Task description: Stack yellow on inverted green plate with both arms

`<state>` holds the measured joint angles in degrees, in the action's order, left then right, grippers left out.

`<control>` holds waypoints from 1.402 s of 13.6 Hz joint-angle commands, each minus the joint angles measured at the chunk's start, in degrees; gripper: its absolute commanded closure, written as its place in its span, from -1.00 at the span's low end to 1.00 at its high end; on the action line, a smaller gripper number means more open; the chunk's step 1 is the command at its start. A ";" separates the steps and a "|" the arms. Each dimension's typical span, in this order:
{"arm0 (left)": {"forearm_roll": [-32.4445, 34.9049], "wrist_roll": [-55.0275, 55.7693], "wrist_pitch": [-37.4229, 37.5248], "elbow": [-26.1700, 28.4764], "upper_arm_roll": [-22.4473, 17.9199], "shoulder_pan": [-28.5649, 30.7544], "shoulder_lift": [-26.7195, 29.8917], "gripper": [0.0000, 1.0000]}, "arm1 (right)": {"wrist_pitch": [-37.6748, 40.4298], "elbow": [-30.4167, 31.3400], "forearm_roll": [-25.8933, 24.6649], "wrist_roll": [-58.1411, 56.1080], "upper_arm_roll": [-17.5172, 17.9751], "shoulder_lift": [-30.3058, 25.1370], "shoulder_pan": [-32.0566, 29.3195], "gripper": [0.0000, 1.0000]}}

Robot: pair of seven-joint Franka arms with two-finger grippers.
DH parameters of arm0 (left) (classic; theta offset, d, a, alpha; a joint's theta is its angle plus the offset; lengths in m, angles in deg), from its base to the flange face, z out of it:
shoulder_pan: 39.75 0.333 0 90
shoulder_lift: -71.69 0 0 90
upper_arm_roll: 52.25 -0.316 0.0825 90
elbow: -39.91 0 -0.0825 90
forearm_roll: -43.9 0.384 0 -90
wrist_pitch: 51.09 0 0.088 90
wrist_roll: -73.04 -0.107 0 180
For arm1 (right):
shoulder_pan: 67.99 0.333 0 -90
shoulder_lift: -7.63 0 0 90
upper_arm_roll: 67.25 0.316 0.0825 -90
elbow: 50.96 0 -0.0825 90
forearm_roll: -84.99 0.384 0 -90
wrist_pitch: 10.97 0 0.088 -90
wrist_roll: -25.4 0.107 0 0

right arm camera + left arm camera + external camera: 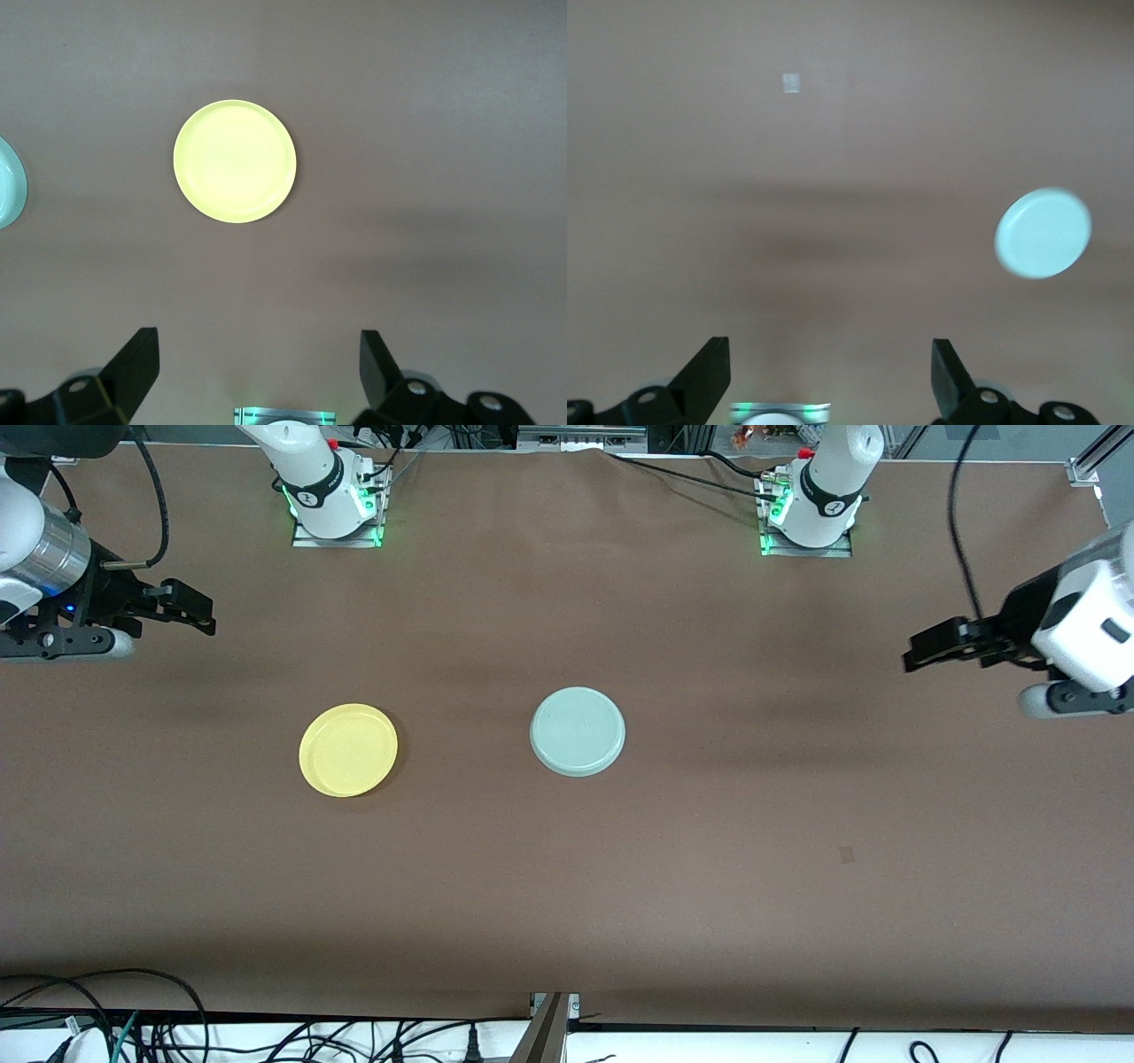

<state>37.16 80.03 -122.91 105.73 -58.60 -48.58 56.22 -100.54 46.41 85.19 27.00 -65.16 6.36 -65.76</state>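
Plainly, mid-worktop, the yellow plate (pixel 348 749) lies toward the right arm's end beside the inverted green plate (pixel 578 731), nearest the empty, spread right gripper (pixel 197 611) at that edge, while the left gripper (pixel 926 652), likewise spread, moves near its own edge.

A brown cloth (pixel 567 886) covered the whole table, smooth but for a few creases near its top edge. One small darker patch (pixel 847 855) marked it toward the left arm's end. Soft, broad shadows lay across the cloth in bands. Two metal base plates (pixel 337 536) sat on it along the top edge, lit green at their rims. Nearest the front camera ran a white ledge (pixel 709 1045) with loose black cables (pixel 133 1010) trailing over it and a metal bracket (pixel 554 1014) at the middle. Above the table's top edge stood aluminium framing (pixel 1094 460) and dim clutter.
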 commanded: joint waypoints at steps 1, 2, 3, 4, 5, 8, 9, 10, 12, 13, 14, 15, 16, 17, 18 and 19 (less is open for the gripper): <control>6.37 -7.85 -2.87 10.62 0.82 0.04 7.98 -1.00 | 0.72 -0.25 0.50 -0.28 0.11 -0.39 -0.13 -1.00; 6.56 -9.52 -5.23 14.48 0.56 0.30 10.44 -1.00 | 0.72 -0.25 0.50 -0.28 0.20 -0.39 -0.21 -1.00; 6.56 -11.28 -7.69 17.56 0.55 1.44 12.29 -1.00 | 0.72 -0.25 0.50 -0.28 0.11 -0.39 -0.21 -1.00; 6.56 -12.77 -10.33 21.25 0.55 2.14 14.40 -1.00 | 0.72 -0.25 0.50 -0.28 0.20 -0.39 -0.21 -1.00; 6.56 -13.57 -12.27 24.42 0.55 2.59 16.51 -1.00 | 0.72 -0.25 0.50 -0.28 0.11 -0.39 -0.21 -1.00; 6.04 -13.67 -12.37 24.19 0.90 3.12 16.36 -1.00 | 0.72 -0.25 0.50 -0.28 0.11 -0.39 -0.21 -1.00; 5.95 -13.14 -12.46 24.18 0.99 2.94 16.09 -1.00 | 0.72 -0.25 0.50 -0.28 0.11 -0.39 -0.21 -1.00; 5.95 -13.05 -12.73 24.27 0.99 2.86 15.31 -1.00 | 0.72 -0.25 0.50 -0.28 0.11 -0.39 -0.21 -1.00; 5.51 -13.05 -12.90 23.57 0.56 3.29 14.86 -1.00 | 0.72 -0.25 0.50 -0.28 0.11 -0.39 -0.21 -1.00; 5.42 -13.05 -12.90 23.13 0.55 3.21 14.77 -1.00 | 0.72 -0.25 0.50 -0.28 0.11 -0.39 -0.21 -1.00; 5.42 -12.88 -12.90 23.13 0.47 3.29 14.77 -1.00 | 0.72 -0.25 0.50 -0.28 0.11 -0.39 -0.13 -1.00; 5.42 -12.79 -12.90 23.04 0.47 3.38 14.77 -1.00 | 0.72 -0.25 0.50 -0.28 0.20 -0.39 -0.21 -1.00; 5.51 -12.79 -14.04 22.96 0.47 3.56 14.60 -1.00 | 0.72 -0.25 0.50 -0.28 0.11 -0.39 -0.21 -1.00; 5.51 -12.70 -16.22 22.95 0.47 3.65 14.42 -1.00 | 0.72 -0.25 0.50 -0.28 0.20 -0.39 -0.21 -1.00; 5.42 -12.79 -16.94 22.87 0.47 4.43 13.73 -1.00 | 0.72 -0.25 0.50 -0.28 0.11 -0.39 -0.21 -1.00; 5.16 -12.87 -16.95 22.69 0.47 4.87 13.54 -1.00 | 0.72 -0.25 0.50 -0.28 0.11 -0.39 -0.21 -1.00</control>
<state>42.48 67.56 -138.87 128.80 -58.37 -45.05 70.35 -100.54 46.41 85.19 27.00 -65.16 6.36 -65.76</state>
